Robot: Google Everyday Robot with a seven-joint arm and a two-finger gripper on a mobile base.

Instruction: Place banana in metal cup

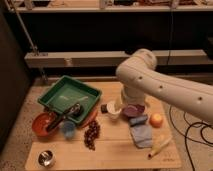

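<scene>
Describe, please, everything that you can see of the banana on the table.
The banana is slim, slightly curved and pale yellow. It lies flat on the wooden table, near the front right corner as the camera sees it, slanting from front-left to back-right. The blue-grey cloth lies close on its left; whether they touch I cannot tell. The orange fruit sits behind it, apart. Nothing holds it: the hand, open, is over the middle of the table by the white cup, well away.
</scene>
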